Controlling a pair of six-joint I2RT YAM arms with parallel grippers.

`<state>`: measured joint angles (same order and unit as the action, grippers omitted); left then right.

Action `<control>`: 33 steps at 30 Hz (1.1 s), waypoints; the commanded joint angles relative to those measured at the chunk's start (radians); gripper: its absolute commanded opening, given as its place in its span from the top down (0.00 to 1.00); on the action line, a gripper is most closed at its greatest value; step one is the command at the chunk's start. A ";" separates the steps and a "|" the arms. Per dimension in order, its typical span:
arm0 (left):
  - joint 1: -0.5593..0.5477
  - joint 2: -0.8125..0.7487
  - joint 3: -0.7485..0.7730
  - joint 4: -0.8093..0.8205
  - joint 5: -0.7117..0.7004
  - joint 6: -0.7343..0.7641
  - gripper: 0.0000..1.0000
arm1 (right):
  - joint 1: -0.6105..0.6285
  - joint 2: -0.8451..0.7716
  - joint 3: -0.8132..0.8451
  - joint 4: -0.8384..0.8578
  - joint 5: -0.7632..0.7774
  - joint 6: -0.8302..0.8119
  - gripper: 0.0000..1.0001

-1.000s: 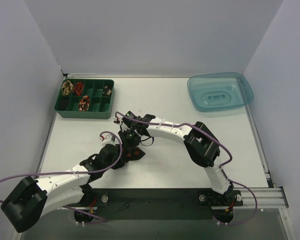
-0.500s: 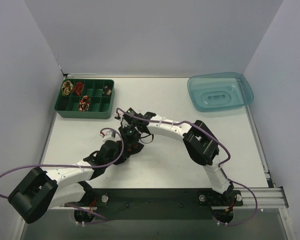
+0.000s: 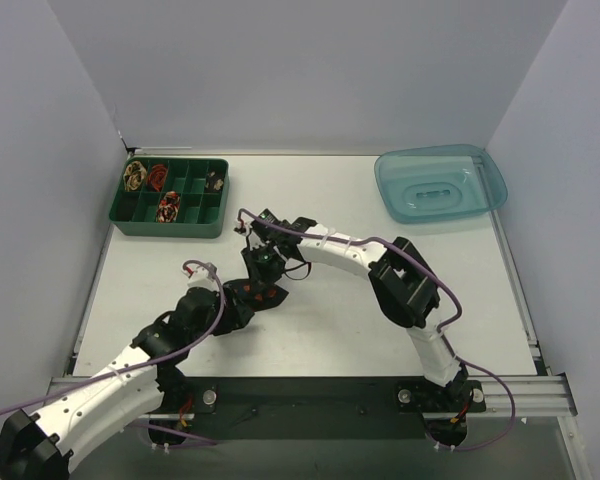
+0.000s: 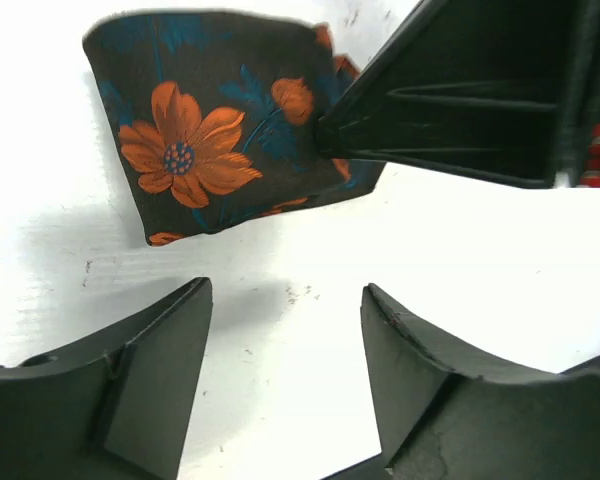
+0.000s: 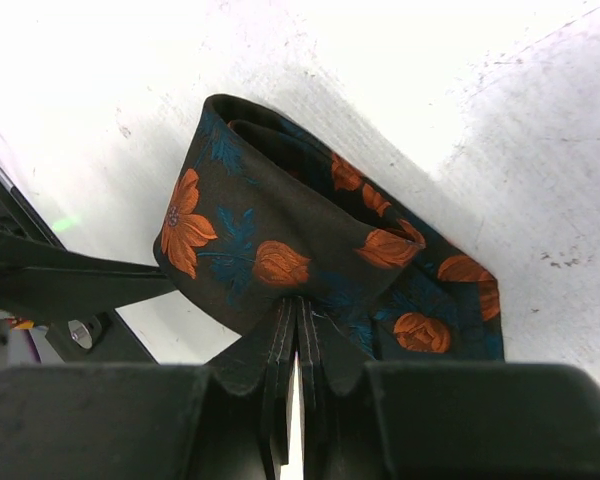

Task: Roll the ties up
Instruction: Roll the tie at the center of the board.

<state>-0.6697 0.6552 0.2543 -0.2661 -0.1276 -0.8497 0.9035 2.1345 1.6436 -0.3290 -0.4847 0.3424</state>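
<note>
The tie point(image 5: 280, 240), dark with orange flowers, sits as a loose, flattish roll near the middle of the table point(image 3: 380, 310), well apart from the tray point(image 3: 170, 228) at the far left, where a few finished coils point(image 3: 166, 207) lie in separate compartments. From the wrist views I cannot tell whether its underside touches the table or hangs just off it.

The right gripper point(image 5: 298, 330) is pinched tight on one edge of the roll, its fingers pressed together over the layers, so it alone holds the wraps in place. The left gripper point(image 4: 285, 298) stands with its fingers spread and nothing between them, just beside the roll on the near side.

As I judge it, the step in hand is tightening and securing the roll, and the fabric looks slippery and springy. I would not let the right pinch go until the left has a hold.

I would bring the left fingers in low and level, one on each flat face of the roll, and close across the outer wrap rather than on a corner. That traps the free end and keeps it from peeling back. I would move slowly near the right fingers, since the two grippers are close and could knock. Once the left is closed I would check that the open mouth of the roll has not widened; if it has, it needs rewinding before it goes toward the tray.
</note>
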 commanded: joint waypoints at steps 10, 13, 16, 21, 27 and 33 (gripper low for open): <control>0.123 0.040 0.158 -0.104 -0.109 0.018 0.24 | -0.015 0.035 0.030 -0.048 0.037 -0.020 0.94; 0.168 0.011 0.134 -0.098 -0.112 0.008 0.23 | -0.018 0.039 0.019 -0.048 0.034 -0.022 0.94; 0.241 -0.020 0.096 -0.078 -0.081 0.006 0.17 | -0.017 0.036 0.010 -0.047 0.031 -0.022 0.94; 0.386 -0.003 -0.013 0.083 0.127 0.000 0.15 | -0.017 0.027 -0.014 -0.042 0.029 -0.022 0.94; 0.496 0.112 -0.153 0.411 0.390 -0.060 0.15 | -0.015 0.010 -0.048 -0.031 0.031 -0.017 0.94; 0.496 0.139 -0.181 0.507 0.410 -0.078 0.15 | -0.012 0.015 -0.067 -0.024 0.028 -0.013 0.94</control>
<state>-0.1783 0.7910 0.0963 0.1345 0.2115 -0.9115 0.8890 2.1517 1.5944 -0.3264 -0.4747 0.3363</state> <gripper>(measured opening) 0.854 0.064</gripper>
